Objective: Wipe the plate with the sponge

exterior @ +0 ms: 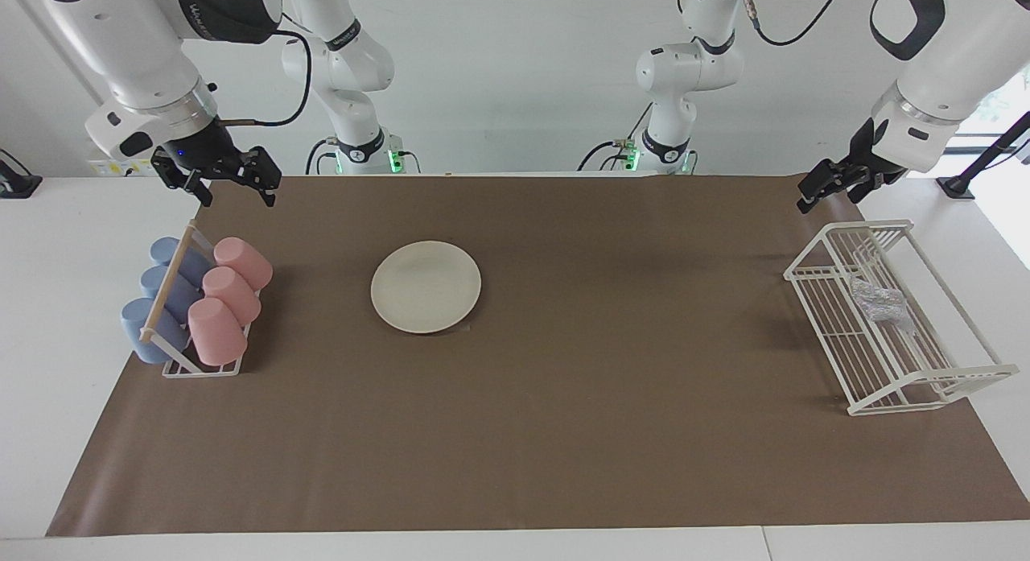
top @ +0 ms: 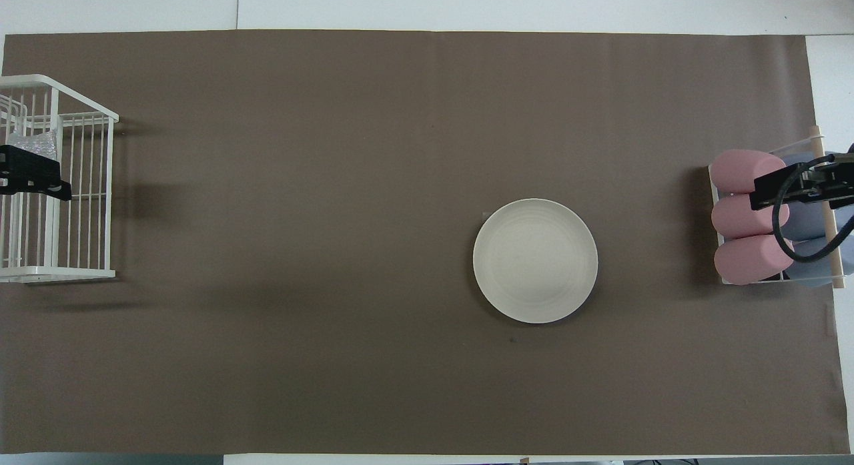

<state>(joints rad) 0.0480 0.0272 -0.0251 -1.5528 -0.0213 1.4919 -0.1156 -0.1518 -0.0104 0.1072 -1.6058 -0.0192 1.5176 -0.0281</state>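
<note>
The cream plate [exterior: 426,286] [top: 535,260] lies flat on the brown mat, somewhat toward the right arm's end of the table. The silvery sponge [exterior: 879,301] [top: 32,143] rests inside a white wire basket [exterior: 933,384] [top: 60,275] at the left arm's end. My left gripper [exterior: 827,200] [top: 40,178] hangs open in the air over the middle of the basket's length, holding nothing. My right gripper [exterior: 239,199] [top: 767,191] is also raised and open, over the cup rack, with nothing between its fingers.
A wire rack with pink cups [exterior: 229,299] [top: 744,218] and blue cups [exterior: 165,295] lying on their sides stands at the right arm's end. The brown mat [exterior: 611,384] covers most of the white table.
</note>
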